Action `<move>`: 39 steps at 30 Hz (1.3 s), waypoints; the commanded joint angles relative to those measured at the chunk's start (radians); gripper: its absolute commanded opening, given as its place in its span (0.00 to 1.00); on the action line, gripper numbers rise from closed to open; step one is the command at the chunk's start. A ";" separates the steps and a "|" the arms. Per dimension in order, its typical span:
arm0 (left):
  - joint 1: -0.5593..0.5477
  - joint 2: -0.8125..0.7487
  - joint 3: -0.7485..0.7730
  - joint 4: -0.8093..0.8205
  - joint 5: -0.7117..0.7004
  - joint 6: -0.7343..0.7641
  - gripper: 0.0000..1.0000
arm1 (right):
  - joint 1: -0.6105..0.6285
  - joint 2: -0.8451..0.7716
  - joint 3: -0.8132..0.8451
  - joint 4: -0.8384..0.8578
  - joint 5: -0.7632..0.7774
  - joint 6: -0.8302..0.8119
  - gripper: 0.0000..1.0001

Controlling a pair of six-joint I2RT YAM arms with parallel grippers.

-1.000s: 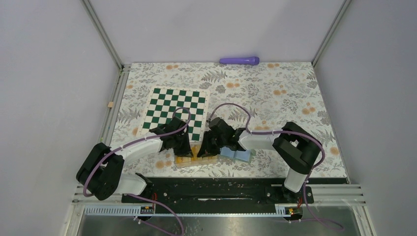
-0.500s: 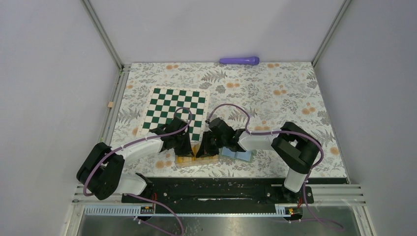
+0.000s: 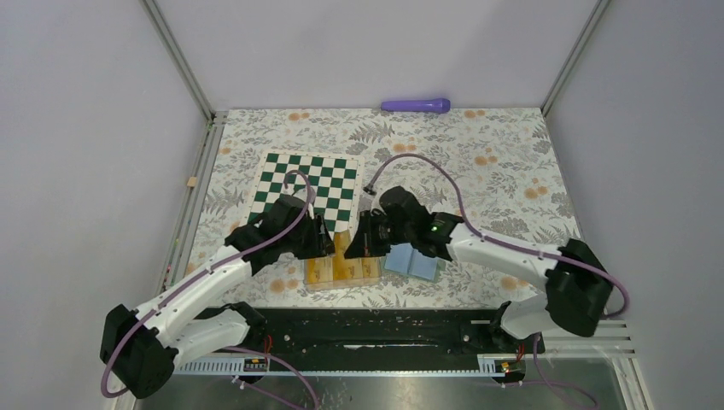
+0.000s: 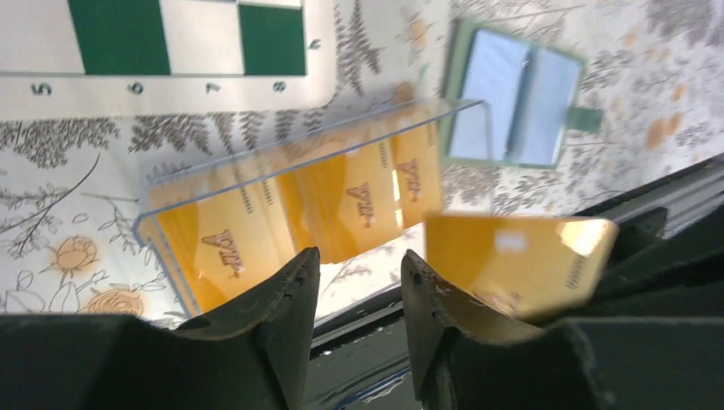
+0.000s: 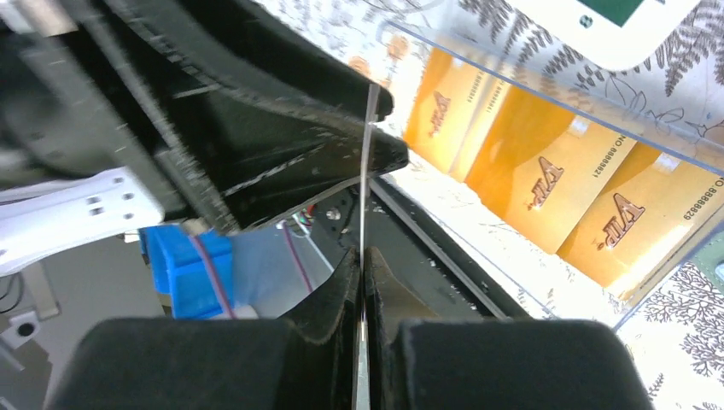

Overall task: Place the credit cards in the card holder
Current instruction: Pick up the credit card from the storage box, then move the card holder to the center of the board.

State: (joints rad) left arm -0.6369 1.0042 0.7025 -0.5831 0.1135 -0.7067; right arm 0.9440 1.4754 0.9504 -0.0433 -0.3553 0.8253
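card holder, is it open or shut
Open: the card holder lies spread flat, light blue inside facing up, snap tab sticking out at one side.

Chessboard (image 3: 307, 184), purple stick (image 3: 416, 105), clear box (image 3: 318, 284)

Card holder (image 3: 412, 263) lies right of box (image 3: 341, 272); chessboard (image 3: 303, 190) behind.

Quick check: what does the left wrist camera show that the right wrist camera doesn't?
Only left wrist: the card holder lying open, light blue inside up, and the held credit card face-on. Only right wrist: the right pincer shut on that card, seen edge-on. Both: the clear box and a chessboard corner.
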 commanded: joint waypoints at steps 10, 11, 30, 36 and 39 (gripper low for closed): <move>-0.067 0.190 0.159 0.261 0.164 -0.053 0.41 | -0.391 -0.469 -0.369 -0.078 -0.043 -0.036 0.00; -0.094 0.241 0.188 0.260 0.153 -0.052 0.41 | -0.417 -0.486 -0.395 -0.083 -0.043 -0.046 0.00; -0.203 0.830 0.591 0.131 0.004 -0.064 0.35 | -0.568 -0.217 -0.457 0.119 -0.113 -0.099 0.00; -0.205 0.886 0.608 0.075 -0.058 -0.063 0.36 | -0.569 -0.238 -0.475 0.091 -0.088 -0.117 0.00; -0.205 0.907 0.607 0.067 -0.060 -0.062 0.36 | -0.570 -0.253 -0.492 0.089 -0.073 -0.117 0.00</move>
State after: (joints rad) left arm -0.8398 1.8938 1.2732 -0.4858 0.1013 -0.7822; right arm 0.3794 1.2568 0.4725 0.0223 -0.4385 0.7361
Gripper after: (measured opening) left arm 0.360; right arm 0.065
